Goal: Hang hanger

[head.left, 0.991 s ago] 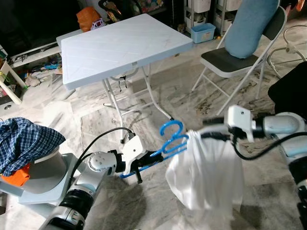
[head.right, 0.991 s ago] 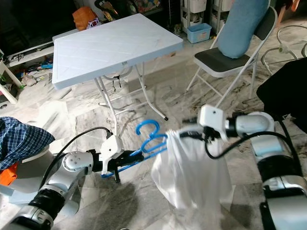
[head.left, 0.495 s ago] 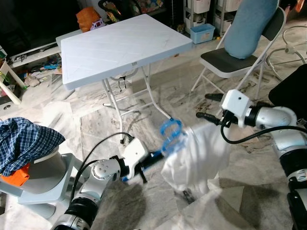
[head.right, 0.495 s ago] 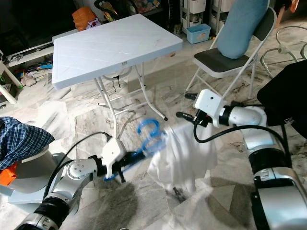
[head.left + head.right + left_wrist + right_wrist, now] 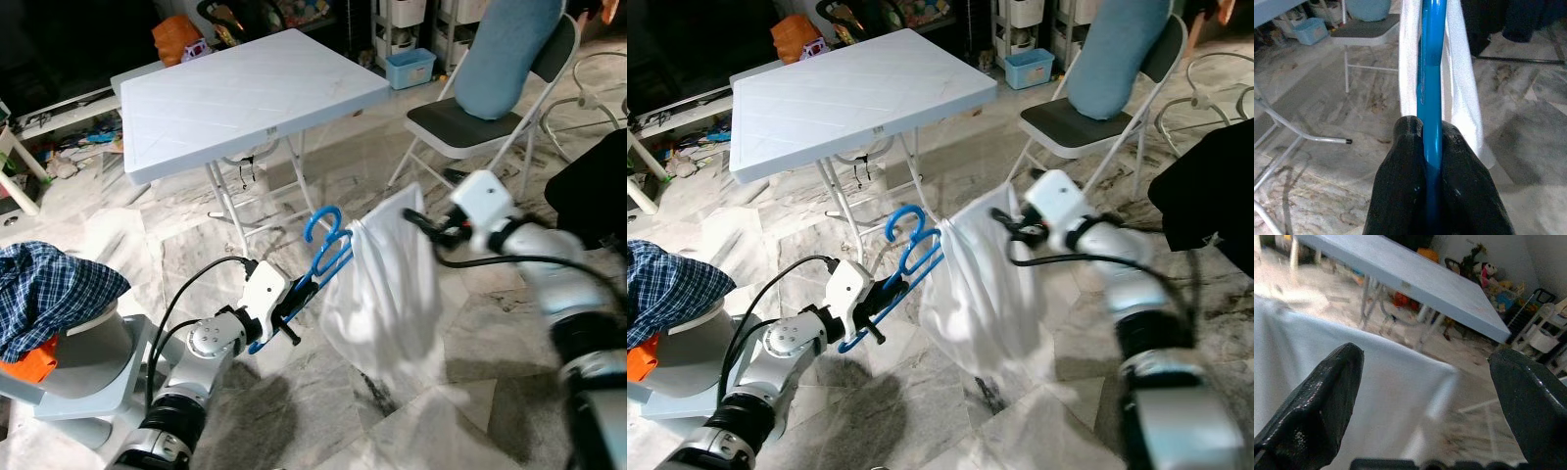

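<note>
A blue plastic hanger (image 5: 323,253) carries a white garment (image 5: 387,289) that hangs above the marble floor. My left gripper (image 5: 286,305) is shut on the hanger's lower end, and the hook points up; in the left wrist view the fingers (image 5: 1405,161) pinch the blue bar (image 5: 1431,73). My right gripper (image 5: 429,228) sits at the garment's raised upper right corner. In the right wrist view its fingers (image 5: 1312,416) are spread wide open, with the white cloth (image 5: 1366,382) just beyond them.
A white folding table (image 5: 245,93) stands behind the hanger. A folding chair (image 5: 460,122) with a blue cushion is at the back right. A blue checked cloth (image 5: 49,284) lies on a grey stand at the left. Something black (image 5: 593,186) is at the right edge.
The left gripper has lifted and tilted the hanger more upright, and the garment has risen with it. The right gripper let go of the cloth a second ago and is now beside its top corner.
</note>
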{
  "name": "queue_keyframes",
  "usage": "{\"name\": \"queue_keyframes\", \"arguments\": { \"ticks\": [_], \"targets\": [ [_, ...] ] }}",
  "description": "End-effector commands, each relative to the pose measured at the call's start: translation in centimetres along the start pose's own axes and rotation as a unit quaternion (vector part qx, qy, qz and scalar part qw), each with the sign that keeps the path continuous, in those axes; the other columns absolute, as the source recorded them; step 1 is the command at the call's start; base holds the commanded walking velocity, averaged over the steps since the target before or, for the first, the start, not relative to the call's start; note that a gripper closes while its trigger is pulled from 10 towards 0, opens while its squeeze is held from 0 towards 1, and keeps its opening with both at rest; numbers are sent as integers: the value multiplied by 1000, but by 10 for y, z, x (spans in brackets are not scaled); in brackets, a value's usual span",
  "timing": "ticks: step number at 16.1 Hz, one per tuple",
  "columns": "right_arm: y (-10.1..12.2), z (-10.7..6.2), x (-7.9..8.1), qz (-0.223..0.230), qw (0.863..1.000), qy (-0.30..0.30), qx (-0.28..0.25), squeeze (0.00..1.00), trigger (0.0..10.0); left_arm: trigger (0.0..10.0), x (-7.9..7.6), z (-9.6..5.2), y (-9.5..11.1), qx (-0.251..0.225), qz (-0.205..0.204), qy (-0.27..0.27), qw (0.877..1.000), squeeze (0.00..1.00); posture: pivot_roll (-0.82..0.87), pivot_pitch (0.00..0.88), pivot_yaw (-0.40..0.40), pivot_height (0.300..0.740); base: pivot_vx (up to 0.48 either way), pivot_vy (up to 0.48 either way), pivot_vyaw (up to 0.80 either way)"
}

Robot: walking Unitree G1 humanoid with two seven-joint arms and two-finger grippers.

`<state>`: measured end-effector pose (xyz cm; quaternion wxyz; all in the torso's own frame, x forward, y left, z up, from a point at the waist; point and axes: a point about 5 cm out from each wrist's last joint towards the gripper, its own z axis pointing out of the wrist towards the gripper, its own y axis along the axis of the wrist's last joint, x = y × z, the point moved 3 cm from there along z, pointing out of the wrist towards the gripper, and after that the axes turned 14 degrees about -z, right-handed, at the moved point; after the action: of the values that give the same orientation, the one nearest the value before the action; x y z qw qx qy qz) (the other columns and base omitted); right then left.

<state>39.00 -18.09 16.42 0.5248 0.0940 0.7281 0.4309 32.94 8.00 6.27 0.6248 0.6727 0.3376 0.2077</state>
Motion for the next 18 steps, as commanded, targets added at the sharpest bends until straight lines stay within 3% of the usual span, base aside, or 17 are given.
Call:
{"name": "queue_keyframes", "arguments": {
  "ticks": [1,3,4,7,9,10,12,13,14,15,16,17,18],
  "targets": [
    [-6,-1,17,36,999,11,8,1000,10000,0,11,-3,16,-42,3,32,999,0,-158,0,154,740,0,0,0],
    [-12,-4,40,90,996,21,18,1000,10000,0,18,-1,21,-57,-19,70,996,0,-161,0,154,740,0,0,0],
    [-15,-5,47,112,993,21,23,0,10000,0,20,0,23,-65,-33,79,994,0,-168,0,152,740,0,0,0],
    [-19,-9,55,166,985,-6,50,0,10000,0,21,3,25,-73,-51,95,991,0,-177,0,152,740,0,0,0],
    [-14,-9,57,118,991,-42,52,0,10000,0,17,6,26,-72,-49,86,993,0,-180,0,151,740,0,0,0],
    [-8,-7,63,158,985,-51,34,0,10000,0,12,9,25,-68,-53,75,993,0,-180,0,150,740,0,0,0],
    [-7,-6,63,137,987,-74,39,0,10000,0,8,11,24,-63,-54,65,994,0,-180,0,150,740,0,0,0],
    [-1,-5,73,219,975,-26,20,0,10000,0,3,13,23,-62,-55,55,995,0,-182,0,148,740,0,0,0],
    [3,-4,74,228,973,-15,9,0,10000,0,0,14,22,-61,-56,49,995,0,-184,0,148,740,0,0,0],
    [2,-4,76,218,976,-15,14,137,10000,0,-2,16,22,-61,-57,46,995,0,-187,0,146,740,0,0,0],
    [1,-4,79,212,977,-9,20,808,10000,0,-4,17,22,-60,-57,45,996,0,-187,0,145,740,0,0,0],
    [1,-4,81,212,977,-3,20,808,10000,0,-4,17,21,-60,-57,44,996,0,-187,0,145,740,0,0,0],
    [2,-4,85,208,978,9,19,914,10000,0,-8,18,21,-61,-59,38,996,0,-189,0,144,740,0,0,0]
  ]
}}
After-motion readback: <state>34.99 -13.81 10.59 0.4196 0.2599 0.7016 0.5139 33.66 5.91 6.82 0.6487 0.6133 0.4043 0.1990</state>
